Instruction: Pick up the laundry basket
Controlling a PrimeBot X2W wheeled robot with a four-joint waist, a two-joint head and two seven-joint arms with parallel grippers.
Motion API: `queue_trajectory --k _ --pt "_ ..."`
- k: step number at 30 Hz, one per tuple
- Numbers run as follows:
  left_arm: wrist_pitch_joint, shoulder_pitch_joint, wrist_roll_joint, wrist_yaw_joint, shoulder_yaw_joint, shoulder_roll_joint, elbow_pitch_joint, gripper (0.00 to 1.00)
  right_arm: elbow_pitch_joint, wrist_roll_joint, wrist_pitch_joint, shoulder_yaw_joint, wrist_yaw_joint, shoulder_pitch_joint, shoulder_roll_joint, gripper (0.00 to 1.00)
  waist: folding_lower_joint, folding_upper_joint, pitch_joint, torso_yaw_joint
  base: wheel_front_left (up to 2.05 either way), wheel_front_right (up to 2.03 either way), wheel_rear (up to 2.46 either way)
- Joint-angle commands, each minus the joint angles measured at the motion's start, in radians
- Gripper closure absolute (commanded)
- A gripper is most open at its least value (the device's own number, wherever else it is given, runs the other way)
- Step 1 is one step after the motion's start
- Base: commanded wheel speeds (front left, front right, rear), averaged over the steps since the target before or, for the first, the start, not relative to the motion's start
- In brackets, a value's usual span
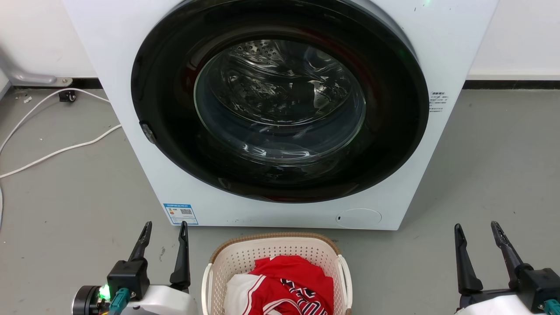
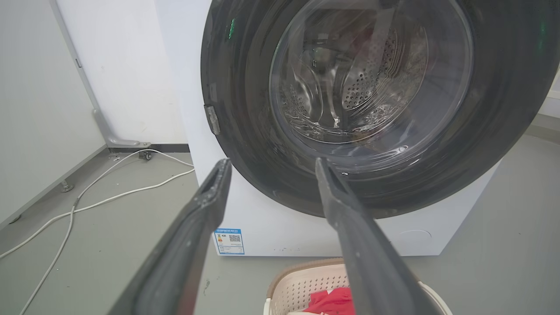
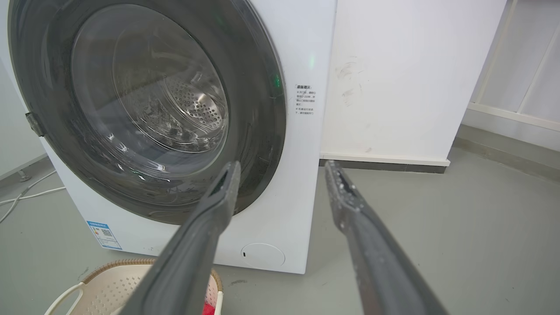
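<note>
None of the pickup is done yet, as far as I can judge. The laundry basket sits on the grey floor right in front of the washing machine, low in the middle of the head view, between the two arms. A red-and-white garment lies inside it.

The left pincer hangs just beside the basket's left side, its two fingers spread apart with nothing between them. The right pincer is well apart from the basket on the other side, also parted and empty. Neither touches the brown rim or the white side handles.

In both wrist views the fingers point toward the machine's door, and the basket shows at the bottom edge.

The whole grasp appears to be left: bringing the pincers in to the handles or rim, closing on them, and raising the basket off the floor.
</note>
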Motion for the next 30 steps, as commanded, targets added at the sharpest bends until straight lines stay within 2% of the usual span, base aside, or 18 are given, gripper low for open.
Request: queue_trajectory --k 1,21,30 --pt "-0.005 0.011 0.006 0.006 0.002 0.002 0.0 0.0 0.002 0.002 -0.002 0.002 0.0 0.005 -0.003 0.0 -0.0001 0.0 0.0 0.0 0.0 0.0 0.0" --pt "-0.004 -0.004 0.008 0.009 0.011 0.002 0.015 0.0 0.002 0.015 -0.002 0.036 0.0 -0.012 -0.003 0.0 -0.0001 0.0 0.014 -0.001 0.0 0.0 0.0" --pt "-0.004 -0.094 0.014 -0.024 0.027 0.018 0.129 0.0 0.118 0.0 -0.002 0.138 0.0 -0.096 -0.003 0.0 -0.0001 0.0 0.07 0.001 0.0 0.0 0.0"
